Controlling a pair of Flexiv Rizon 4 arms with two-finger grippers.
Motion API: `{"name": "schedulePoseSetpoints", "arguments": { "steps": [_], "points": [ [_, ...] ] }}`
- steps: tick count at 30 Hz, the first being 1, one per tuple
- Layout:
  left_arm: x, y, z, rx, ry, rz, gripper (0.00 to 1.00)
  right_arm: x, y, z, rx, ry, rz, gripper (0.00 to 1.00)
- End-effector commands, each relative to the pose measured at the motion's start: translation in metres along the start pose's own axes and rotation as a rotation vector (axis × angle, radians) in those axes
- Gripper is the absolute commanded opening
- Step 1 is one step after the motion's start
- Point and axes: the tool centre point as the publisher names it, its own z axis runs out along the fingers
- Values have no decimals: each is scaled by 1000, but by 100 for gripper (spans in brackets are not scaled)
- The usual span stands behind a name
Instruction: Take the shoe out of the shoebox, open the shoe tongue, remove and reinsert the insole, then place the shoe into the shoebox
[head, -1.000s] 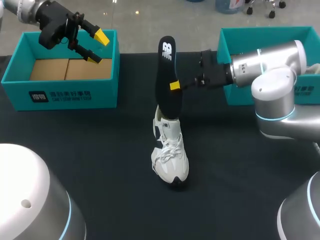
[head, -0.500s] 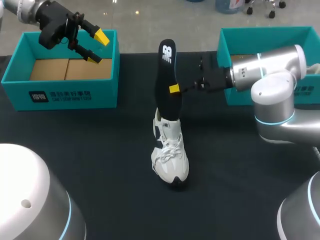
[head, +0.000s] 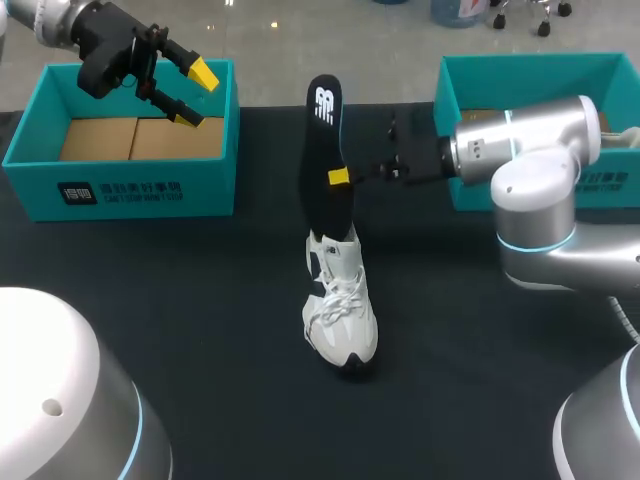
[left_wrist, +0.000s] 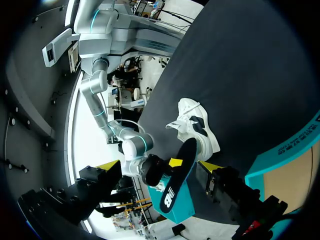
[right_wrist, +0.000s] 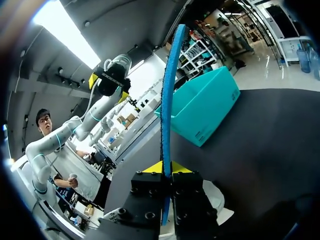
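Insole (head: 322, 150): where does it stand now?
— Upright, clamped edge-on between the two fingers of the right gripper (head: 340, 178). The right wrist view shows it (right_wrist: 166, 100) as a thin blue line rising straight out from between them. Its lower end sits below the fingers, right at the collar of the shoe (head: 340, 310).

What has changed in the last second?
— The right arm has slid towards the left. The insole's top end has swung that way with it, so it now leans a little. The lower end has barely shifted; I cannot tell whether it is just inside the opening or only touching it.

And the shoe?
— It has not moved. It stands on the dark table (head: 200, 300), under the right gripper's fingers and well apart from the shoebox (head: 120, 195).

The left gripper (head: 192, 95)?
— It holds nothing and has kept still. Its fingers are spread above the far rim of the shoebox, and the insole is well ahead of them.

What does that mean for the task?
— The shoe is out of the box and the insole step is under way. I judge the insole is nearly free of the shoe, or just about to be fed back in; the lean alone does not settle which. Either way the grip looks firm. With nothing holding the shoe, a sideways pull on the insole could tip it.
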Motion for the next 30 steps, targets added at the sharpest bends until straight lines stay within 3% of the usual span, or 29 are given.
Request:
{"name": "schedulePoseSetpoints", "arguments": {
  "steps": [1, 21, 30],
  "points": [
    [0, 0, 0, 0, 3, 0, 100, -4, -3, 6, -26, 22, -51, 0],
    [0, 0, 0, 0, 3, 0, 100, -17, -22, -8, -20, 37, -89, 0],
    [0, 0, 0, 0, 3, 0, 100, -21, -42, -5, 7, 47, -67, 0]
  ]
}}
